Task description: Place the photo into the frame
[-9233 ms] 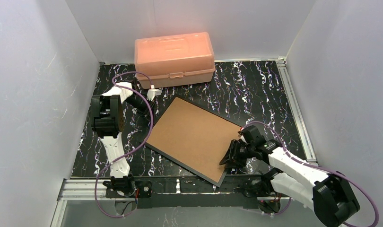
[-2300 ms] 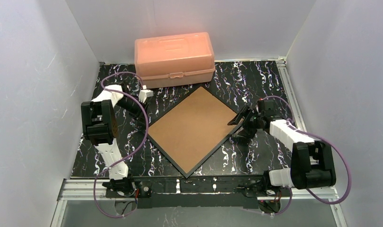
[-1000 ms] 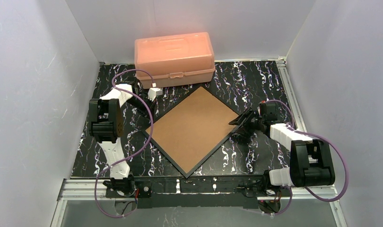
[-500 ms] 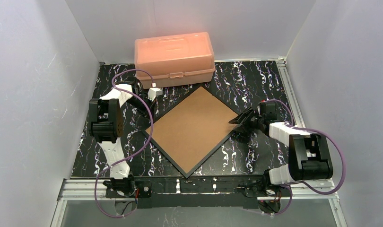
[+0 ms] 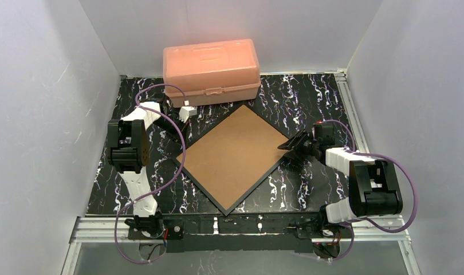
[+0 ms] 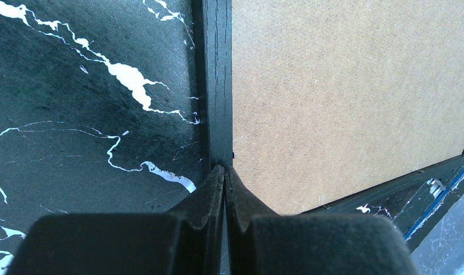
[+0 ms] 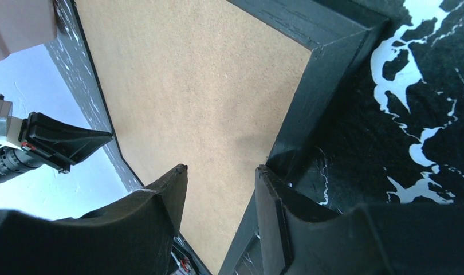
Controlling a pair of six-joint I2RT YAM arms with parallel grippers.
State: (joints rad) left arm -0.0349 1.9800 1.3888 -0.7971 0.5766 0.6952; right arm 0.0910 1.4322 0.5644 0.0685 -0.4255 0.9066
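Top external view, quick count: one picture frame (image 6: 215,86), one brown backing board (image 5: 232,154) sitting in it, one peach plastic box (image 5: 211,69), two arms with one gripper each.

The frame lies flat around the middle of the black marbled table (image 5: 310,97), back side up and turned like a diamond. One corner points at the near edge. The opposite corner sits just in front of the box without touching it, and the box is parked at the far edge. The frame is thin, flat and black with a faint grain on the rails. The plain brown fibreboard fills the whole opening, so the glass side can't be seen.

The left gripper (image 6: 224,172) has its fingers pressed tight together with nothing between them. The tips are right at the frame's rail near its left corner.

The right gripper (image 7: 221,177) is at the frame's right corner with its fingers partway apart. One is over the board and the other is at the rail. Nothing is pinched, only bare board shows in the gap.
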